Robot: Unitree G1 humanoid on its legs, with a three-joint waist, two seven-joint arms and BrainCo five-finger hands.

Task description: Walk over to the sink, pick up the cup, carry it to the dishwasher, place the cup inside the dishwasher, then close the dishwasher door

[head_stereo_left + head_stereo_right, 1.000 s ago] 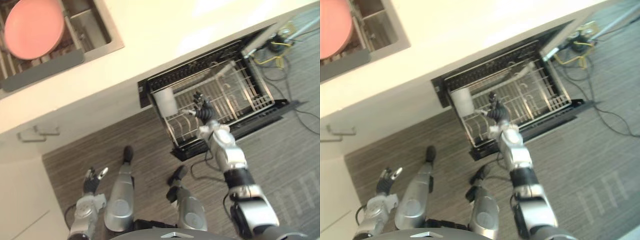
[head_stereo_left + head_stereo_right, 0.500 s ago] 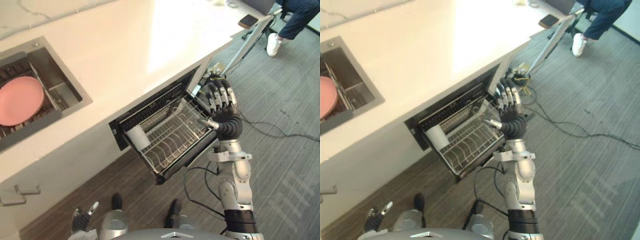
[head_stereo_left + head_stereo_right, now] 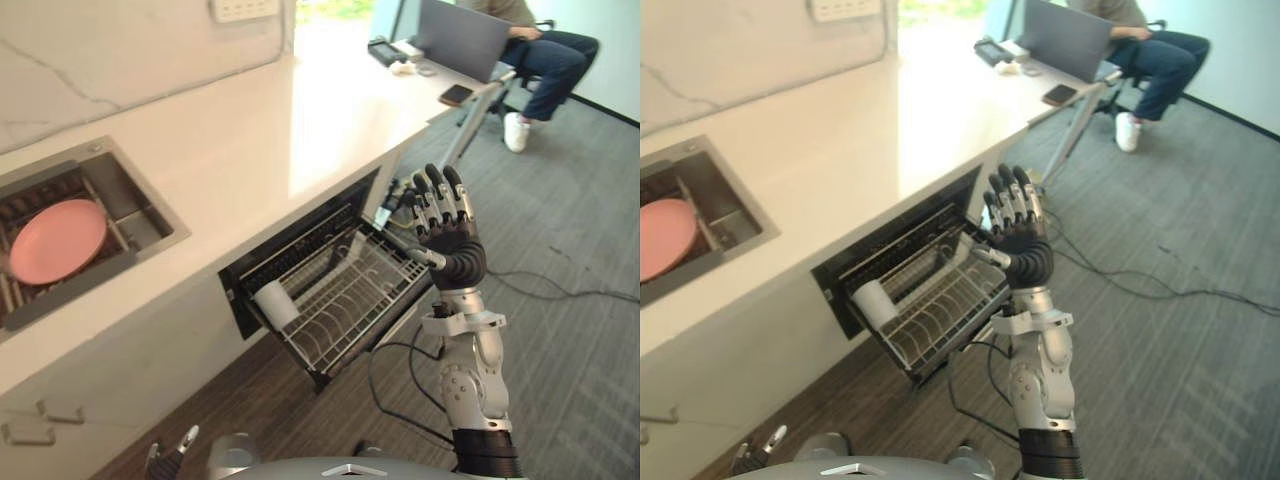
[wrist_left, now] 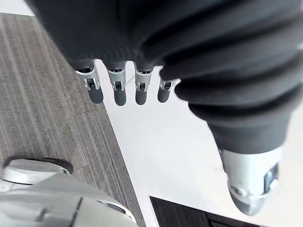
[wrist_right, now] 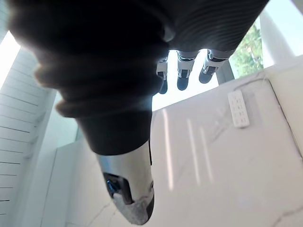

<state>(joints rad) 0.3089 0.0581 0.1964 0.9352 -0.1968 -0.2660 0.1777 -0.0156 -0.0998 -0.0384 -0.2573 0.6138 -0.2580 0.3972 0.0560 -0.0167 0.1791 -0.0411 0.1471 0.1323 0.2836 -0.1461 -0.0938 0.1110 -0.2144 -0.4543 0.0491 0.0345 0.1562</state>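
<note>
The white cup [image 3: 272, 303] is seen lying on its side in the near corner of the pulled-out dishwasher rack [image 3: 352, 300], mouth turned toward the rack's middle. It is held by neither hand. Its place in the rack is unchanged from a second ago.

What has changed is the right hand [image 3: 447, 228]. A second ago it was held low over the rack, just beside the cup. It has since been lifted and is now raised above the rack's far edge, with fingers straight and spread and nothing in them. The whole view has also shifted, which is taken for a move of the camera and not of the things. The left hand [image 4: 118, 92] is kept low, well apart from the rack, with fingers relaxed and empty.

From this, the placing of the cup is judged done. The closing is what is left: the rack is not yet pushed in, and the door [image 3: 326, 376], seen as a dark edge under the rack, is still down.

Farther from the rack, a pink plate [image 3: 57, 240] is seen in the sink [image 3: 152, 212]. A seated person [image 3: 545, 55] is seen beyond the rack with a laptop [image 3: 462, 40].
</note>
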